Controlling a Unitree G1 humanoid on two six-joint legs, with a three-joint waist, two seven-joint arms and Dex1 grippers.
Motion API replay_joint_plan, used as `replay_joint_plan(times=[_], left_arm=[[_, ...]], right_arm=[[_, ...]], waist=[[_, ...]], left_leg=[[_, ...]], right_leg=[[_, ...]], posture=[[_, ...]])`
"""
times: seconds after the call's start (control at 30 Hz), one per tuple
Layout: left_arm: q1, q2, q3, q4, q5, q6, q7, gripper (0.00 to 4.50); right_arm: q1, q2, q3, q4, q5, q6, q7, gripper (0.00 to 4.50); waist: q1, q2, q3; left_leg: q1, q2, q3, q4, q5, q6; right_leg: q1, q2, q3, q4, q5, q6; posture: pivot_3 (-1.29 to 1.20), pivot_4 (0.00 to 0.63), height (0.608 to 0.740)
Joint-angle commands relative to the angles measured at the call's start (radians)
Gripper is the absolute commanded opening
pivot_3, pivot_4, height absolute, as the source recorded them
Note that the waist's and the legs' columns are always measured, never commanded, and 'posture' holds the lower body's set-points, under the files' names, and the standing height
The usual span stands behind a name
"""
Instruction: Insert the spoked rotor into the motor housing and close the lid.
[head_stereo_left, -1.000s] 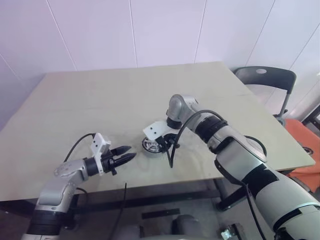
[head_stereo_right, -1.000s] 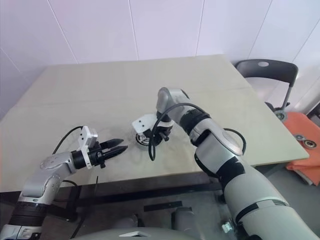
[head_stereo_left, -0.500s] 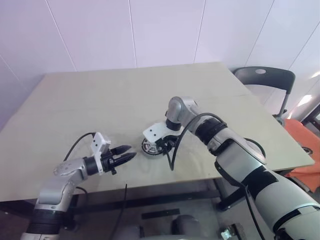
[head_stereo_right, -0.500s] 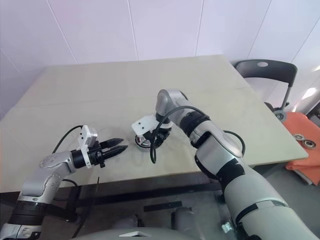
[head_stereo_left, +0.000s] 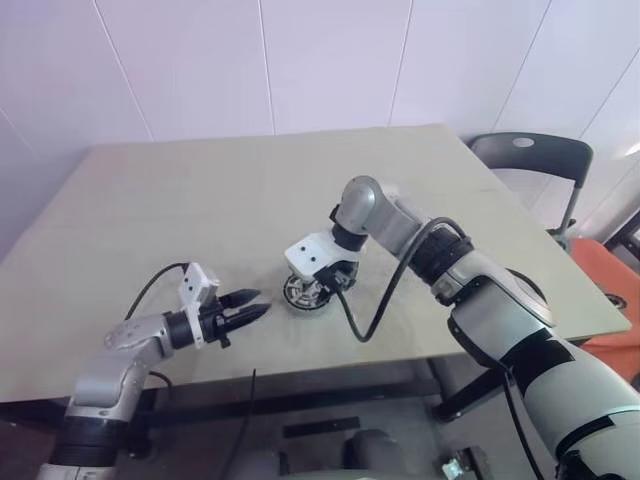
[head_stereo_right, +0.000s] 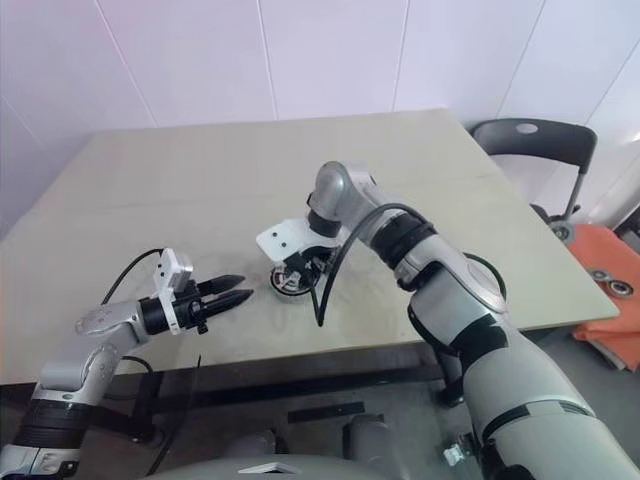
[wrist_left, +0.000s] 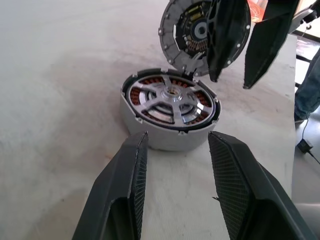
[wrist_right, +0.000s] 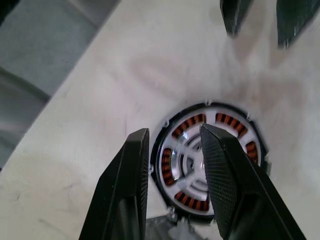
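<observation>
The motor housing (wrist_left: 150, 135) stands on the table near its front edge, copper windings ringing its inside. The spoked rotor (wrist_left: 172, 102) lies seated in it. The lid (wrist_left: 182, 25) stands on edge at the housing's far rim, its inner face toward the housing. My right gripper (wrist_left: 230, 81) hangs open just above the housing, pointing steeply down, with one finger in front of the lid and nothing between the fingers. My left gripper (head_stereo_left: 252, 305) is open and empty, a short way left of the housing (head_stereo_left: 303, 293), aimed at it.
The tan table (head_stereo_left: 200, 200) stretches wide behind and to the left of the housing. A black cable (head_stereo_left: 365, 320) loops from the right wrist over the table top. A grey chair (head_stereo_left: 530, 155) and an orange object (head_stereo_left: 615, 275) stand off the table's right side.
My right gripper has opened and risen off the housing, its wrist rolling a little. The rotor stays in the housing. My left gripper has not moved.
</observation>
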Motion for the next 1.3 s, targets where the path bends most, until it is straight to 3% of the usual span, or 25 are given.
replay_joint_plan(times=[0.03,0.13,0.27,0.43,0.53,0.6,0.7,0.8,0.9,1.07,1.3], left_arm=[[-0.027,0.012,0.018,0.000,-0.014,-0.002,-0.017,2.07],[-0.036,0.012,0.016,0.009,-0.011,-0.004,-0.024,2.07],[-0.038,0.012,0.014,0.012,-0.008,-0.007,-0.028,2.07],[-0.028,0.018,0.030,0.002,-0.016,-0.010,-0.031,2.07],[-0.009,0.026,0.041,-0.007,-0.021,-0.009,-0.037,2.07],[-0.003,0.032,0.049,-0.006,-0.024,-0.009,-0.042,2.07],[-0.043,0.039,0.083,-0.015,-0.056,0.009,-0.033,2.07],[-0.080,0.048,0.114,-0.022,-0.095,0.042,-0.027,2.07],[-0.095,0.075,0.096,0.007,-0.072,0.041,-0.057,2.07],[-0.111,0.086,0.086,0.024,-0.071,0.043,-0.071,2.07],[-0.141,0.101,0.050,0.063,-0.047,0.039,-0.114,2.07]], right_arm=[[-0.031,-0.010,-0.055,-0.033,0.028,-0.019,0.003,1.70],[-0.056,-0.020,-0.111,0.004,0.016,-0.053,-0.033,1.70],[-0.072,-0.021,-0.212,0.086,0.006,-0.189,-0.208,1.70],[-0.035,-0.065,-0.396,0.148,0.099,-0.255,-0.321,1.70],[0.015,-0.106,-0.523,0.145,0.197,-0.127,-0.342,1.52],[0.044,-0.127,-0.605,0.141,0.246,-0.061,-0.388,1.09],[0.120,-0.195,-0.712,0.142,0.315,0.076,-0.416,0.07],[0.199,-0.231,-0.752,0.110,0.346,0.191,-0.412,0.03],[0.370,-0.247,-0.773,0.026,0.354,0.311,-0.470,0.03],[0.580,-0.225,-0.799,-0.284,0.482,0.629,-0.511,0.03],[0.672,-0.192,-0.739,-0.374,0.466,0.680,-0.548,0.03]], waist=[[0.000,0.000,0.000],[0.000,0.000,0.000],[0.000,0.000,0.000],[0.002,0.000,0.000],[0.005,-0.001,0.000],[0.006,0.000,0.000],[0.014,0.000,0.000],[0.024,0.000,0.000],[0.024,-0.001,-0.001],[0.022,0.001,0.001],[0.024,0.000,0.000]], left_leg=[[0.000,0.000,0.000,0.000,0.000,0.000],[0.000,0.000,0.000,0.000,0.000,0.000],[0.000,0.000,0.000,0.000,0.000,0.000],[0.000,0.000,0.000,0.000,0.000,0.000],[0.000,0.000,0.000,-0.001,0.000,0.000],[0.000,0.000,0.000,-0.001,0.000,0.000],[0.000,0.000,0.000,-0.001,0.000,0.000],[0.000,0.000,0.000,-0.001,0.000,0.000],[0.001,0.000,0.000,-0.001,0.000,0.001],[0.000,0.000,0.002,-0.001,-0.001,0.002],[0.004,0.000,0.002,0.001,0.000,0.002]], right_leg=[[0.000,0.000,0.000,0.000,0.000,0.000],[0.001,0.000,0.000,0.000,0.000,0.000],[0.001,0.000,0.000,0.000,0.000,0.000],[0.001,-0.001,0.000,-0.001,0.000,0.000],[0.002,-0.001,0.000,-0.003,0.000,0.000],[0.002,-0.002,0.000,-0.004,0.000,0.000],[0.002,-0.002,0.000,-0.004,0.000,-0.001],[0.002,-0.002,0.000,-0.004,0.000,-0.001],[0.004,0.000,0.000,-0.004,0.000,-0.001],[0.002,0.002,0.002,-0.004,0.000,0.000],[0.007,0.006,0.000,-0.005,-0.001,0.000]], posture=[[0.00,0.000,0.740],[0.00,0.000,0.740],[0.00,0.000,0.740],[0.00,0.000,0.740],[0.00,0.000,0.740],[0.00,0.000,0.740],[0.00,0.000,0.740],[0.00,0.000,0.740],[0.00,0.000,0.740],[0.00,0.000,0.740],[0.00,0.000,0.740]])
